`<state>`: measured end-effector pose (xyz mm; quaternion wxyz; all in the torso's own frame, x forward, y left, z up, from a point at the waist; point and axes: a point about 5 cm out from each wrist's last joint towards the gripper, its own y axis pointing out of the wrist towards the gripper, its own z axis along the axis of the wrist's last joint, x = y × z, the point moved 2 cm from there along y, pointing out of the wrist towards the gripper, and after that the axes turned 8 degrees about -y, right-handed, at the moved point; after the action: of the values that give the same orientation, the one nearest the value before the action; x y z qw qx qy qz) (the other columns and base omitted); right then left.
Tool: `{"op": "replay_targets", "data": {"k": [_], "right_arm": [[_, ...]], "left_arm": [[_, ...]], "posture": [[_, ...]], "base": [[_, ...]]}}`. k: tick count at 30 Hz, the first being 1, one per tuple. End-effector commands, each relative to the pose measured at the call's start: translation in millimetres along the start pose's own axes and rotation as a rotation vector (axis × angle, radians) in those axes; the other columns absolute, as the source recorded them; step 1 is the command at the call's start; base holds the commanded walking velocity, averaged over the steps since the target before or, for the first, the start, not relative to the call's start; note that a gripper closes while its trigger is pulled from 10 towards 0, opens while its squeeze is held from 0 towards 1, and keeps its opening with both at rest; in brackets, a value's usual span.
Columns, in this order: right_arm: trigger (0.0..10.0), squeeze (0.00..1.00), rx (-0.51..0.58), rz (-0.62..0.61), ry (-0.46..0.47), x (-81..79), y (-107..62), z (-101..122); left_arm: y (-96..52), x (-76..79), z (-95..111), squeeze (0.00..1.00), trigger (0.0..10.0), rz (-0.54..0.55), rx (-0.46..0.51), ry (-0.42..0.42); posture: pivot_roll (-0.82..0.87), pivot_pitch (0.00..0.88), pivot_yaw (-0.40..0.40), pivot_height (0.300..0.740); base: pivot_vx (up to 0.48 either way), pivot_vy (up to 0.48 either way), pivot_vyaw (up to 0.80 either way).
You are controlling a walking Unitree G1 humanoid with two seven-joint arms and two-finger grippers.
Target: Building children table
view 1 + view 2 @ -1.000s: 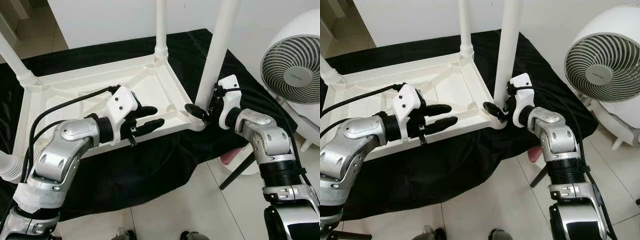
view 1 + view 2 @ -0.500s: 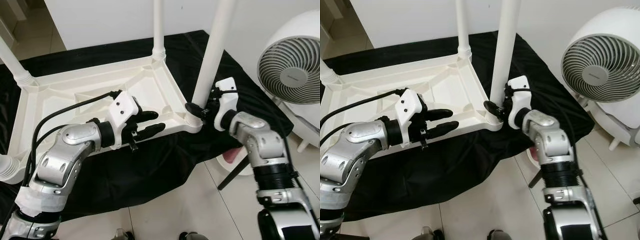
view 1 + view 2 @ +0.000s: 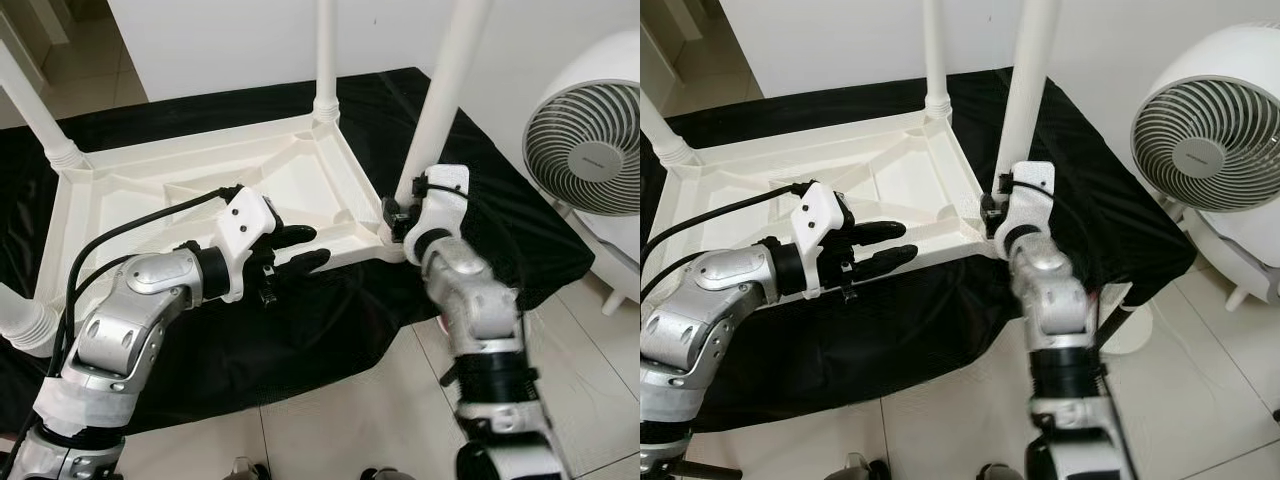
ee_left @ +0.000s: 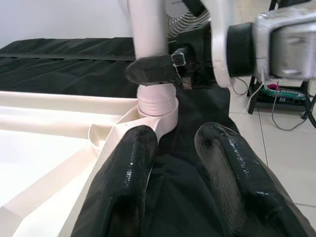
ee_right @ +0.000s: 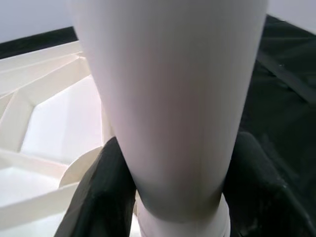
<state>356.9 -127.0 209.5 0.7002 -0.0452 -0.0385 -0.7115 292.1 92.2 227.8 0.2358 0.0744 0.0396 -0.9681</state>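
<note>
White plastic children's table (image 3: 200, 190) lies upside down on a black cloth (image 3: 330, 320), legs pointing up so they can be seated into the corner sockets. Right gripper (image 3: 400, 212) has its fingers clamped around the base of the near-right leg (image 3: 440, 90), probably to twist or press it home; forearm bent inward from the right. Left gripper (image 3: 295, 250) hovers at the near rim, fingers (image 4: 123, 187) apart, elbow bent. Fan (image 3: 590, 150) stands far right.
</note>
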Motion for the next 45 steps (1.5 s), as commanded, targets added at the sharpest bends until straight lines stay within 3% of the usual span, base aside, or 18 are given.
{"op": "replay_targets", "data": {"k": [1, 2, 3, 16, 17, 20, 21, 28, 30, 35, 40, 45], "right_arm": [[0.0, 0.0, -0.091, -0.076, 0.019, 9.3, -3.8, -22.2], [7.7, 0.0, -0.073, -0.049, 0.0, 3.8, -4.5, -19.9], [10.0, 0.0, -0.053, -0.036, -0.011, 0.3, -5.1, -17.0], [10.0, 0.0, 0.036, -0.013, -0.047, -0.5, -5.1, 0.3], [10.0, 1.0, 0.049, 0.028, -0.054, -2.2, -4.4, 2.5], [10.0, 1.0, 0.072, 0.1, -0.07, -6.3, -4.0, 6.5], [10.0, 0.0, 0.106, 0.254, -0.121, -13.1, -3.8, 12.7], [10.0, 0.0, 0.105, 0.404, -0.188, -9.4, -0.1, 15.8], [10.0, 0.0, 0.071, 0.497, -0.242, -5.6, 4.1, 12.9], [10.0, 0.0, 0.019, 0.593, -0.318, 2.6, 15.3, 5.8], [10.0, 0.0, -0.013, 0.684, -0.277, 5.1, 24.2, 6.3], [10.0, 0.0, -0.034, 0.724, -0.302, 7.0, 29.4, 1.2]], "left_arm": [[-2.7, -7.2, 0.4, 0.0, 10.0, 0.069, 0.01, 0.003], [-2.7, -7.8, 0.2, 0.0, 10.0, 0.075, 0.014, -0.001], [-2.8, -8.0, 0.0, 0.0, 10.0, 0.078, 0.016, -0.003], [-2.1, -8.7, -0.8, 0.0, 10.0, 0.089, 0.027, -0.003], [-2.0, -8.8, -1.1, 0.0, 10.0, 0.091, 0.029, -0.003], [-2.3, -8.9, -1.2, 0.0, 10.0, 0.093, 0.029, -0.002], [-3.3, -8.8, -1.0, 0.0, 10.0, 0.094, 0.03, -0.001], [-4.1, -9.6, -0.9, 0.0, 10.0, 0.094, 0.028, 0.002], [-4.1, -10.0, -0.8, 0.0, 10.0, 0.093, 0.027, 0.004], [-4.4, -9.6, 0.8, 0.0, 10.0, 0.089, 0.029, 0.009], [-6.5, -10.0, 1.6, 0.0, 10.0, 0.09, 0.024, 0.011], [-8.1, -9.4, 1.9, 0.0, 10.0, 0.089, 0.018, 0.011]], "posture": [[-0.12, 0.092, 0.065, 0.74], [-0.12, 0.09, 0.063, 0.74], [-0.12, 0.088, 0.061, 0.74], [-0.13, 0.079, 0.05, 0.74], [-0.12, 0.071, 0.044, 0.74], [-0.12, 0.071, 0.044, 0.74], [-0.12, 0.069, 0.044, 0.74], [-0.13, 0.064, 0.05, 0.74], [-0.13, 0.063, 0.052, 0.74], [-0.12, 0.064, 0.052, 0.74], [-0.11, 0.073, 0.054, 0.74], [-0.1, 0.086, 0.06, 0.74]], "base": [[0.0, 0.0, 0.0], [0.0, 0.0, 0.0], [0.0, 0.0, 0.0], [0.0, 0.0, 0.0], [0.0, 0.0, 0.0], [0.0, 0.0, 0.0], [0.0, 0.0, 0.0], [0.0, 0.0, 0.0], [0.0, 0.0, 0.0], [0.0, 0.0, 0.0], [0.0, 0.0, 0.0], [0.0, 0.0, 0.0]]}}
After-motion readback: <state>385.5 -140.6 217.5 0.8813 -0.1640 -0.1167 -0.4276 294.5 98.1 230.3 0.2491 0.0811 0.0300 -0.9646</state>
